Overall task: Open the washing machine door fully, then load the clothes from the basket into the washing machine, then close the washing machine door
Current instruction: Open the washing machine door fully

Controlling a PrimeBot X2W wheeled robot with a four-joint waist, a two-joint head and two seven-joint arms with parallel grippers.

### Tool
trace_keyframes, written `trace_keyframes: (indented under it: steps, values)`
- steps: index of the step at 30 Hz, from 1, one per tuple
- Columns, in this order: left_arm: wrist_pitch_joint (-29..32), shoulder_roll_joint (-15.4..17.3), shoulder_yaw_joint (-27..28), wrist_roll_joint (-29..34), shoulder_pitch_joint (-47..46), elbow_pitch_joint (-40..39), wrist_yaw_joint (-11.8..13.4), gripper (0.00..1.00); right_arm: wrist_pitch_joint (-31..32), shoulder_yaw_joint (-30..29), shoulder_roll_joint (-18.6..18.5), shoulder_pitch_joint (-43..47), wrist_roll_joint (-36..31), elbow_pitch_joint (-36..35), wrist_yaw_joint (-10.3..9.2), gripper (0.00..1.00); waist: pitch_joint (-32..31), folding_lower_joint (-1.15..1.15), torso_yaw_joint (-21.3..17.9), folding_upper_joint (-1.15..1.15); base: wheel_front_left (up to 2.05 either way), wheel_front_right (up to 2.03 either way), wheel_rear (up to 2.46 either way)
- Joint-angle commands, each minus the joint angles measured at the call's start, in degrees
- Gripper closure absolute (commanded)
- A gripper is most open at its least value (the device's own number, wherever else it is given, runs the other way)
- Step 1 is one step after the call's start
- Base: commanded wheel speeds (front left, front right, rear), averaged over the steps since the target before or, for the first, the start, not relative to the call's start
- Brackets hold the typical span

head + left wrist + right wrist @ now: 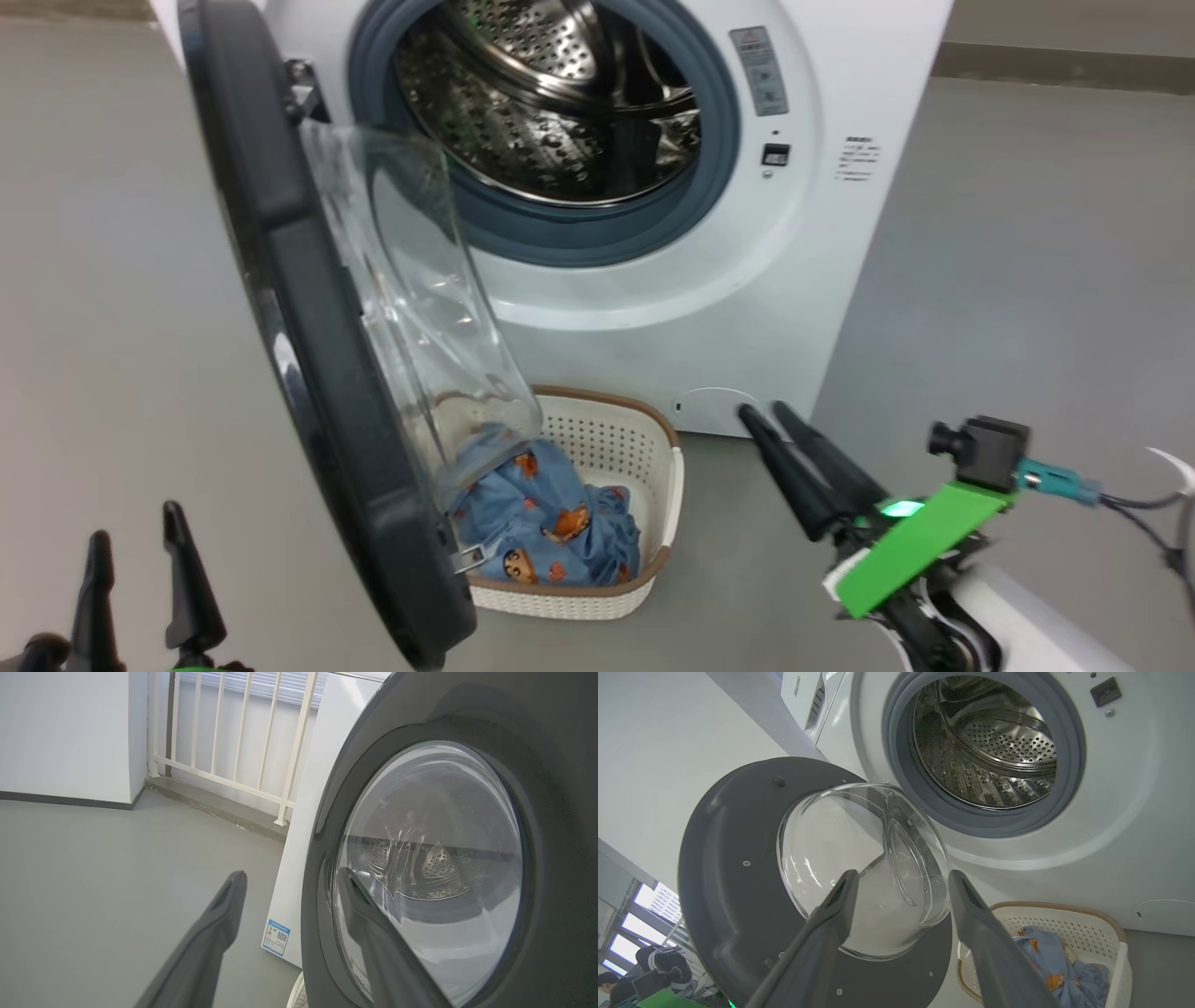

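**Washing machine door** (308, 327): round, glossy black, swung open on its hinge at the left of the opening in the head view. It stands out from the cabinet towards the camera. Its clear glass bowl window (411, 280) bulges from the inner face. The lower edge overlaps the near left corner of the basket in the head view.

**Washing machine** (840, 187): white front-loader on a grey floor (1027, 280).
- Steel perforated drum (551, 103): exposed, with no fabric seen inside.
- Grey-blue gasket (579, 233): rings the mouth.
- Round cover (719, 406): at the base.
- Blue energy sticker (276, 937): low on the front panel.

**Basket** (667, 485): cream perforated plastic with a brown rim. It sits on the floor against the foot of the machine, below the opening.

**Clothes** (551, 523): light blue with orange-brown cartoon print, bundled inside the basket. Part of the bundle shows through the glass bowl.

**Left gripper** (135, 527): at the lower left of the head view, on the outer side of the door. The fingers are spread and hold nothing. In the left wrist view one finger overlaps the door's outer face, and contact cannot be told.

**Right gripper** (764, 409): above the floor just right of the basket, tips pointing towards the machine's base. The right wrist view shows the fingers parted and empty, framing the glass bowl from a distance.
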Motion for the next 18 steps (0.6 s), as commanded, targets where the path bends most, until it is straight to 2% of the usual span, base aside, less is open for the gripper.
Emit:
trace_keyframes:
  steps: [1, 4, 5, 14, 18]
  values:
    - [-0.5, 1.1, 2.6, 0.8, -0.3, -1.1, -0.2, 0.0, -2.4, 0.3, -1.6, 1.1, -3.7, 0.5, 0.09, 0.0, -0.7, 0.0, -1.8, 0.0, 0.0, 0.0, 0.0]
    - [-0.5, 1.1, 4.0, 1.2, 0.5, -1.4, -0.2, 0.0, -3.1, -2.5, -3.1, 1.8, -11.6, 3.2, 0.09, 0.0, -0.9, 0.0, -3.4, 0.0, 0.0, 0.0, 0.0]
    - [-0.5, 1.1, 4.0, 1.2, 0.5, -1.4, -0.2, 0.0, -3.1, -2.5, -3.1, 1.8, -11.6, 3.2, 0.09, 0.0, -0.9, 0.0, -3.4, 0.0, 0.0, 0.0, 0.0]
    - [-0.5, 1.1, 5.5, 2.5, 1.0, -0.9, -0.9, 0.0, -3.2, -23.7, 1.7, 12.0, -41.3, 1.6, 0.09, 0.0, -0.8, 0.0, -5.5, 0.0, 0.0, 0.0, 0.0]
    - [-0.5, 1.1, 6.0, 3.0, 1.2, -0.2, -1.3, 0.0, -3.2, -31.3, 4.7, 16.4, -51.3, -0.9, 0.09, 0.0, -0.9, 0.0, -6.3, 0.0, 0.0, 0.0, 0.0]
